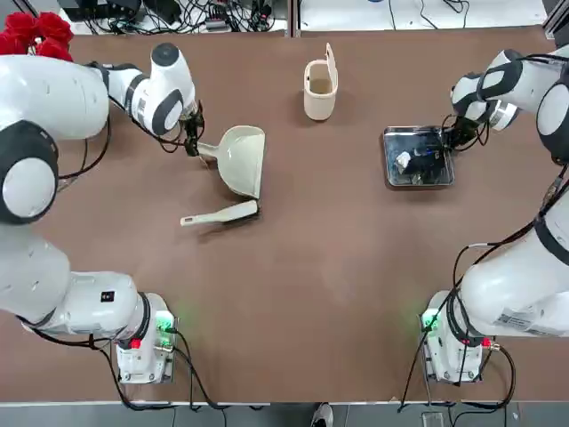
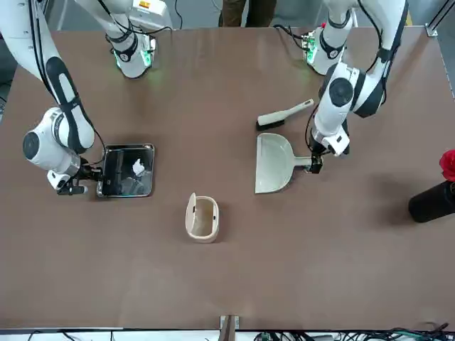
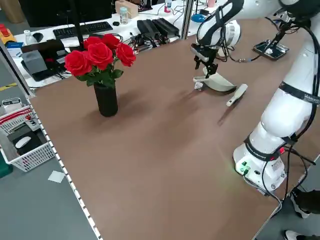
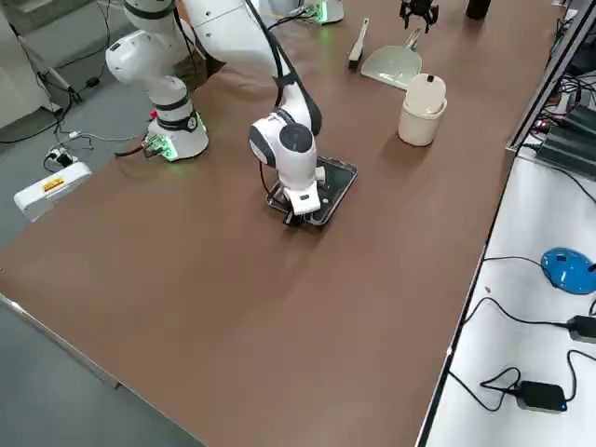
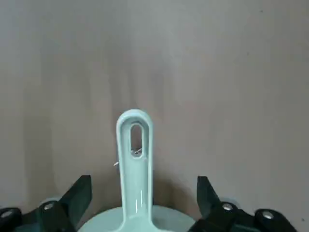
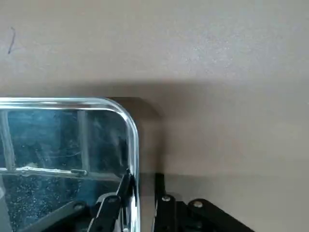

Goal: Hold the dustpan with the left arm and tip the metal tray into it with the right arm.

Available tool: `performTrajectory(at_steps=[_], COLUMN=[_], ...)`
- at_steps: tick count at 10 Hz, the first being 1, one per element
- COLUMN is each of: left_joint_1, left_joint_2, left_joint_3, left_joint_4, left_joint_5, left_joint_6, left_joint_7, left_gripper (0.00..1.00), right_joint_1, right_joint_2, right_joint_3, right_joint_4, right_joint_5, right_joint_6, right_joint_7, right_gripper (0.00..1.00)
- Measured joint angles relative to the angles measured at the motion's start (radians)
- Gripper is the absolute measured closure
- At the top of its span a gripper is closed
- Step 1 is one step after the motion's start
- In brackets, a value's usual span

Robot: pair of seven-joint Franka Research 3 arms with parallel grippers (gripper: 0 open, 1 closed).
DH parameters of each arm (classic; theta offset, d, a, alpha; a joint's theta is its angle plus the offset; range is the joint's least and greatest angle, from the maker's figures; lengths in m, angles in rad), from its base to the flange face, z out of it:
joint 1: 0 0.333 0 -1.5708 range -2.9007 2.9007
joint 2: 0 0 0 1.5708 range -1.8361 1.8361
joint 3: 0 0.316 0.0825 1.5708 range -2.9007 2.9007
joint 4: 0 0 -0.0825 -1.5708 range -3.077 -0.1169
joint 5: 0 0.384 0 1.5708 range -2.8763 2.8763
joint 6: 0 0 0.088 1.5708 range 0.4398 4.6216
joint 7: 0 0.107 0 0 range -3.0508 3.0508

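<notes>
**Both hands at their grips, nothing lifted yet**

The task sits at its grasping step. The left hand hangs low over the short handle of the cream-white plastic dustpan, which lies flat on the brown counter with its wide mouth facing away from that hand. The left wrist view shows the fingers spread wide on either side of the handle, clear of it, so the dustpan is not yet held. The right hand is at the outer edge of the shallow square shiny steel tray, which rests flat on the counter well apart from the dustpan.

My reading is that the left hand must next close on the handle, and the tray must then be carried across to the dustpan's mouth before any tipping.

The right wrist view shows that the right hand's fingers stand narrow, one inside and one outside the tray's raised rim, apparently pinching it. The front view, in turn, shows a white scrap lying in the tray, besides the slim cream hand brush just beside the dustpan and the cream lidded bin.
</notes>
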Motion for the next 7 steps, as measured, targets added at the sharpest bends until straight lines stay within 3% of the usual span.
performTrajectory(at_steps=[4, 7], left_joint_1=[0.0, 0.001], left_joint_2=[0.043, 0.066], left_joint_3=[0.0, 0.0], left_joint_4=[0.002, 0.001], left_joint_5=[0.079, 0.123], left_joint_6=[0.012, 0.012], left_joint_7=[-0.034, -0.071], left_gripper=[0.04, 0.1], right_joint_1=[0.0, -0.002], right_joint_2=[-0.001, -0.002], right_joint_3=[0.004, 0.004], right_joint_4=[0.001, 0.051], right_joint_5=[0.009, 0.048], right_joint_6=[-0.005, -0.117], right_joint_7=[-0.005, -0.014], right_gripper=[0.9, 0.93])
